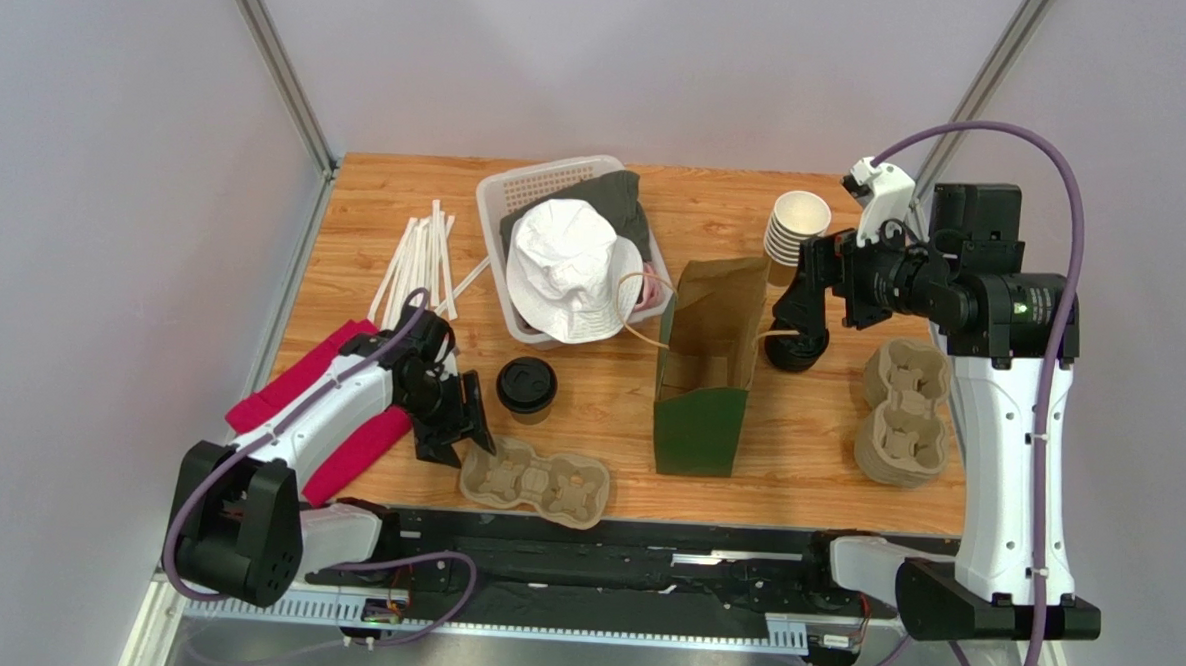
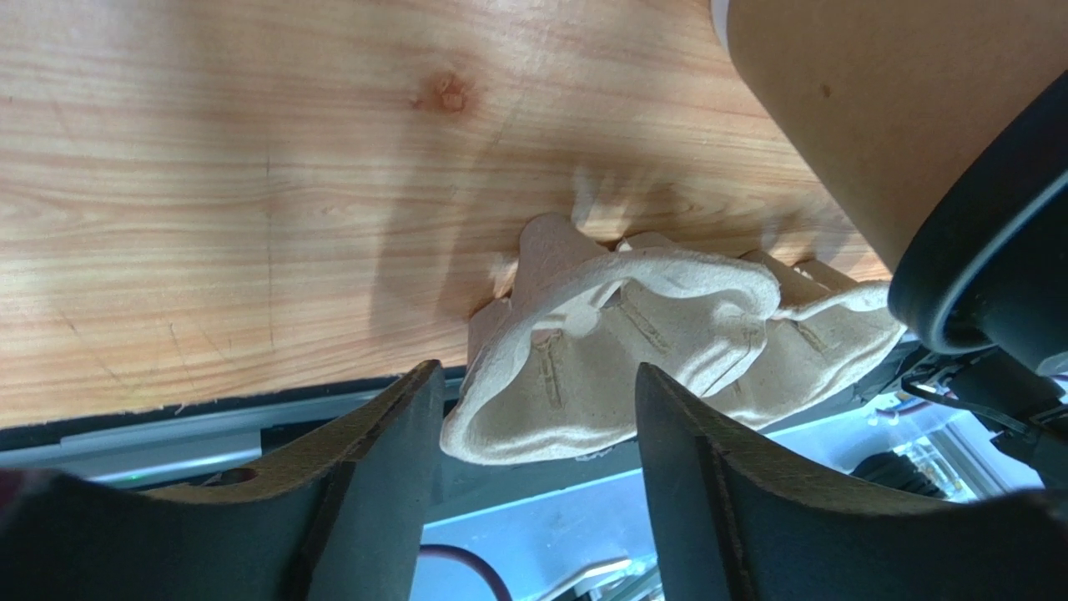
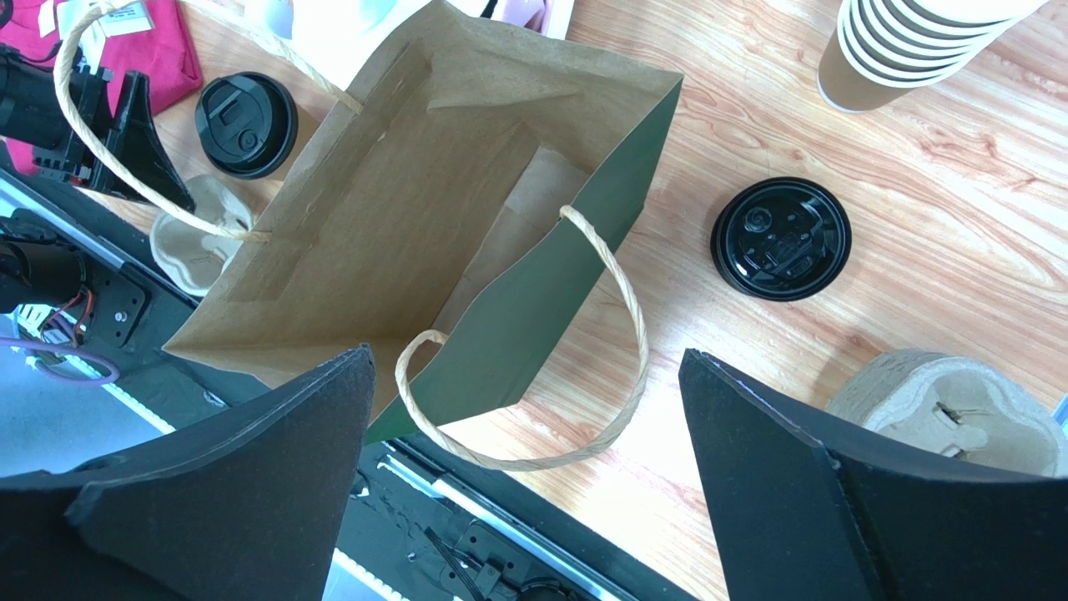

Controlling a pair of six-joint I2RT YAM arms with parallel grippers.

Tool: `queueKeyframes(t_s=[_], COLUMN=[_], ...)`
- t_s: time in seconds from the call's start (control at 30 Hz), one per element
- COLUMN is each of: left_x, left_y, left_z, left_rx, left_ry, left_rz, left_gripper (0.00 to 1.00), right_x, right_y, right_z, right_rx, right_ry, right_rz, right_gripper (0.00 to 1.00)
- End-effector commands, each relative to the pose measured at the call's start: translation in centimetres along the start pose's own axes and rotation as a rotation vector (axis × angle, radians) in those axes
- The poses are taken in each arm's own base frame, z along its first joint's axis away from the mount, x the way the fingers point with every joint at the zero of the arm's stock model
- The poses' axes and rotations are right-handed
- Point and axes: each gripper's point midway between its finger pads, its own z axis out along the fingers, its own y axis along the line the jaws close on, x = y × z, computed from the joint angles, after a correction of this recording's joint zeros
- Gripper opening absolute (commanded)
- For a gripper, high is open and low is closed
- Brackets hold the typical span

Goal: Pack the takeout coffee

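The takeout coffee (image 1: 526, 386), a brown paper cup with a black lid, stands upright on the table left of the open green and brown paper bag (image 1: 707, 371). My left gripper (image 1: 460, 425) is open and empty, just left of the cup and at the left end of a pulp cup carrier (image 1: 536, 481). In the left wrist view the cup (image 2: 865, 113) fills the upper right, and the carrier (image 2: 627, 351) lies between my open fingers (image 2: 539, 382). My right gripper (image 1: 792, 324) is open and empty above the bag's right side. The right wrist view shows the bag's open mouth (image 3: 414, 200) and the coffee (image 3: 246, 123).
A stack of lidless cups (image 1: 796, 227) stands at the back right, with a black lid pile (image 3: 780, 238) near it. More pulp carriers (image 1: 904, 411) lie at the right. A white basket (image 1: 502, 209) holds a white hat. Straws (image 1: 422, 258) and a pink cloth (image 1: 310, 404) lie at the left.
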Motion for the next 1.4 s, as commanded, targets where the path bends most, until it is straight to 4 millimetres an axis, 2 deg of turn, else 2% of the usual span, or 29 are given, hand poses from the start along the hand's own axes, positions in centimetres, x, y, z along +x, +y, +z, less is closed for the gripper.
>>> queueKeyframes(t_s=[0.0,0.1,0.3,0.33,0.4,0.43,0.47,0.5,0.63,0.67,0.83,0.87,0.9,0.93,0.97,1.03,1.07,1.2,1.23,1.27,1.37], left_x=[-0.9,-1.4,-0.8,-0.7,-0.5,-0.5,-0.3,-0.4,-0.2,-0.3,0.6,0.7,0.8,0.9,1.3,2.3,2.7,3.9,4.8,4.9,4.9], left_y=[-0.8,-0.8,-1.1,-1.2,-1.4,-1.7,-2.1,-2.7,-4.9,-5.5,-6.8,-7.7,-8.1,-9.3,-9.5,-10.5,-11.1,-13.0,-14.0,-14.7,-16.7], left_z=[0.3,0.7,1.1,1.0,0.3,0.0,-0.8,-1.7,-6.1,-7.5,-12.7,-14.9,-16.3,-18.8,-19.9,-21.7,-23.5,-25.9,-26.9,-27.5,-30.0], left_rx=[0.024,0.006,0.006,0.008,0.018,0.03,0.049,0.074,0.159,0.176,0.227,0.25,0.262,0.298,0.308,0.362,0.378,0.475,0.546,0.578,0.657], left_ry=[-0.028,-0.045,-0.023,-0.02,-0.027,-0.033,-0.034,-0.064,-0.171,-0.203,-0.305,-0.346,-0.39,-0.456,-0.476,-0.496,-0.526,-0.516,-0.51,-0.513,-0.585], left_rz=[0.042,0.075,0.109,0.113,0.126,0.133,0.156,0.18,0.343,0.428,0.677,0.728,0.82,0.88,0.918,1.031,1.067,1.102,1.11,1.113,1.123], left_gripper=[0.65,0.57,0.4,0.31,0.21,0.1,0.05,0.01,0.0,0.0,0.0,0.0,0.0,0.0,0.0,0.0,0.0,0.0,0.0,0.0,0.0], right_x=[-1.5,-1.8,-1.9,-1.9,-2.0,-2.0,-2.2,-2.1,-2.6,-2.7,-4.8,-5.0,-5.3,-5.4,-5.6,-6.0,-6.2,-7.2,-7.4,-7.8,-7.4], right_y=[0.3,0.6,0.6,0.6,0.7,0.8,1.0,1.2,2.3,2.6,5.9,6.3,7.1,7.6,8.0,9.8,10.4,14.9,15.6,17.1,19.7], right_z=[-1.0,-1.3,-2.2,-2.3,-2.5,-2.6,-2.8,-3.0,-3.6,-3.6,-3.8,-3.8,-3.7,-3.7,-3.6,-3.4,-3.1,-2.8,-2.7,-3.0,-1.9], right_rx=[0.0,-0.007,0.012,0.013,0.016,0.015,0.011,0.009,-0.032,-0.046,-0.226,-0.243,-0.28,-0.3,-0.322,-0.394,-0.414,-0.531,-0.551,-0.584,-0.625], right_ry=[-0.056,-0.07,-0.075,-0.078,-0.086,-0.089,-0.098,-0.103,-0.145,-0.154,-0.241,-0.248,-0.25,-0.252,-0.254,-0.262,-0.259,-0.275,-0.28,-0.298,-0.28], right_rz=[-0.036,-0.043,-0.067,-0.071,-0.073,-0.074,-0.08,-0.082,-0.093,-0.087,-0.037,-0.036,-0.037,-0.04,-0.038,-0.057,-0.071,-0.184,-0.202,-0.24,-0.33], right_gripper=[0.98,0.98,0.98,0.98,0.98,0.98,0.98,0.98,0.99,1.0,1.0,1.0,1.0,1.0,1.0,1.0,1.0,1.0,1.0,1.0,1.0])
